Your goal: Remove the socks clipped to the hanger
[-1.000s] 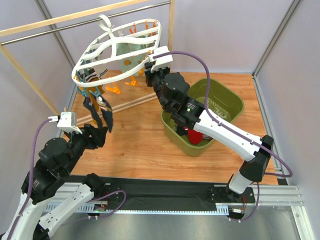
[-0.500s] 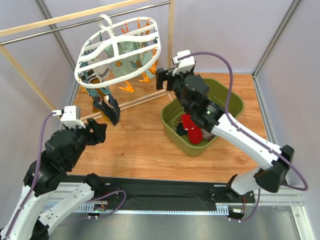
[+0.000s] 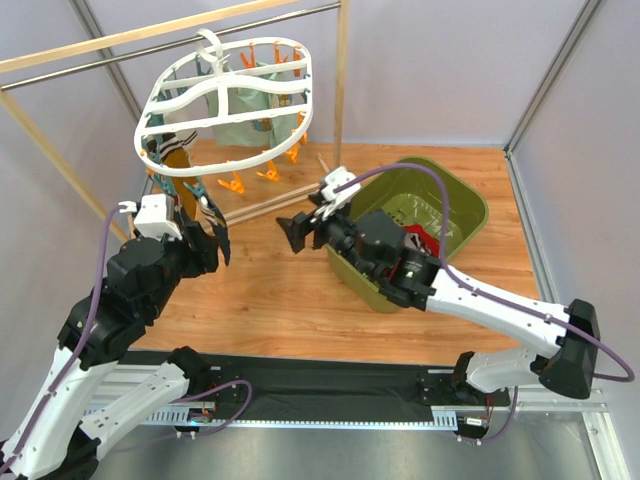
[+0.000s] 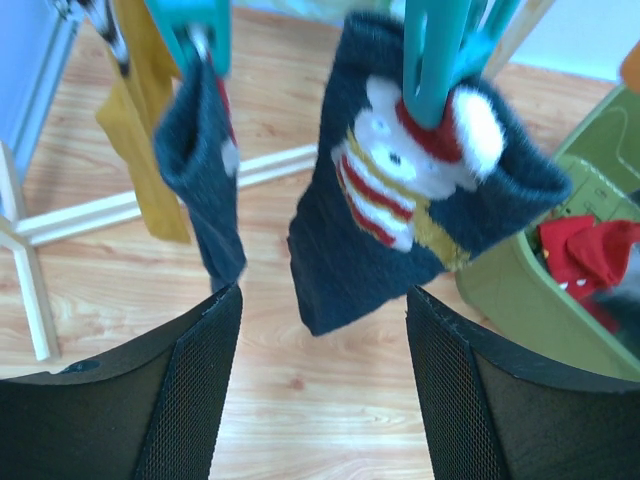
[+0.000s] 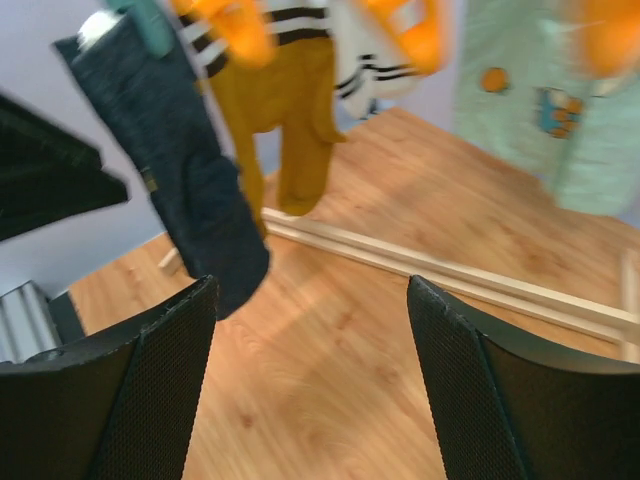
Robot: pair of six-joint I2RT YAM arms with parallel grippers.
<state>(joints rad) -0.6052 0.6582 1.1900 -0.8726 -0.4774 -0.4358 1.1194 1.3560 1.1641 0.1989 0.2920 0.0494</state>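
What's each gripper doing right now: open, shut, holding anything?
Left gripper: open, holding nothing; a dark patterned sock hangs clipped just ahead of it.
Right gripper: open, empty.

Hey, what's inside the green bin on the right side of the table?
What looks like a red sock lies in the green bin. The right arm crosses over the bin's near part, so anything lying there is hidden.
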